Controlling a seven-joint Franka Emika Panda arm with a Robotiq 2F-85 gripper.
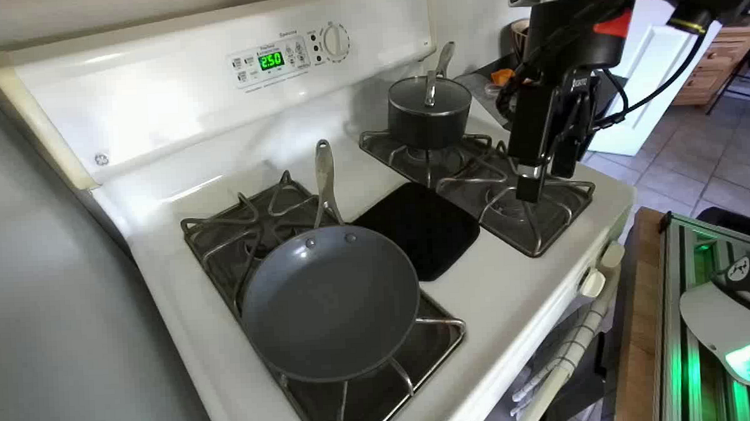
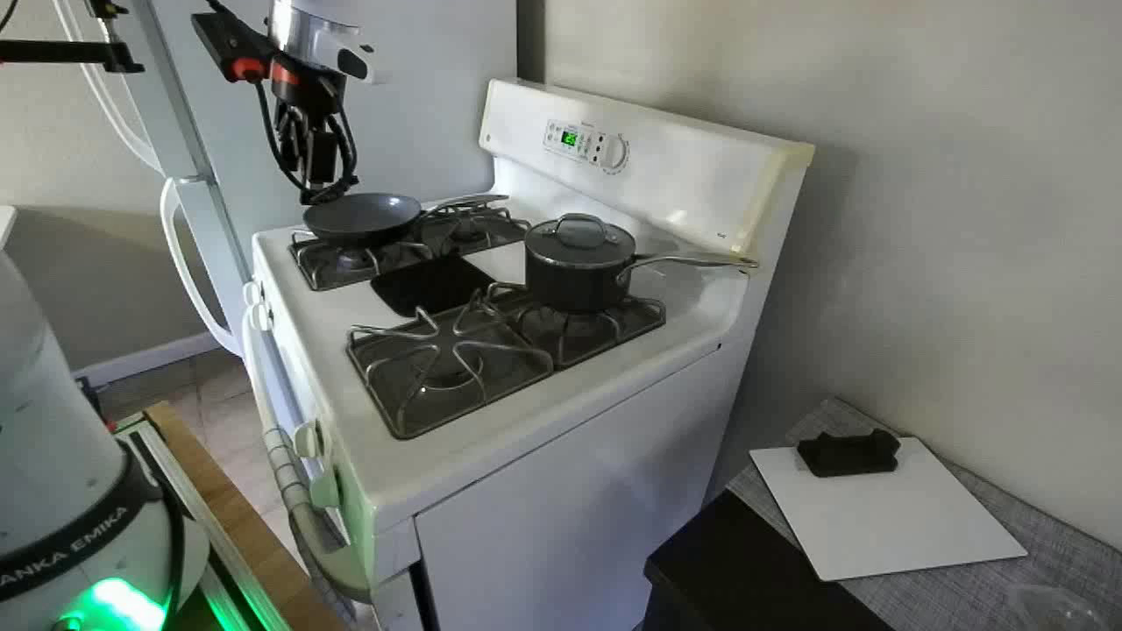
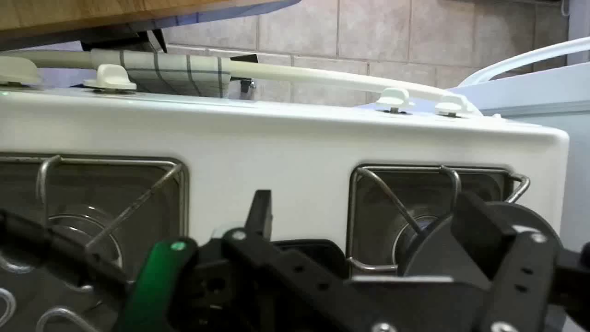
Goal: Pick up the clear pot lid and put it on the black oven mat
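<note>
The clear pot lid (image 1: pixel 451 98) is a round glass lid with a metal rim and a looped metal handle. It sits on the dark pot (image 1: pixel 431 127) on a back burner. The lid (image 2: pixel 580 253) and pot (image 2: pixel 574 287) also show in an exterior view; both are out of the wrist view. The black oven mat (image 1: pixel 423 230) lies flat between the burner grates, also in an exterior view (image 2: pixel 434 285). The wrist view shows part of the mat (image 3: pixel 320 252) behind my finger. My gripper (image 3: pixel 368 214) is open and empty, above the stove and apart from the lid; it shows in both exterior views (image 1: pixel 546 176) (image 2: pixel 320 188).
A large grey frying pan (image 1: pixel 331 301) stands on the grates beside the mat, its handle (image 1: pixel 325 175) rising toward the back panel (image 1: pixel 174 99). Bare burner grates (image 2: pixel 451 364) stand in front of the pot. The pot's handle (image 2: pixel 701 260) sticks out sideways. Stove knobs (image 1: pixel 592 283) line the front edge.
</note>
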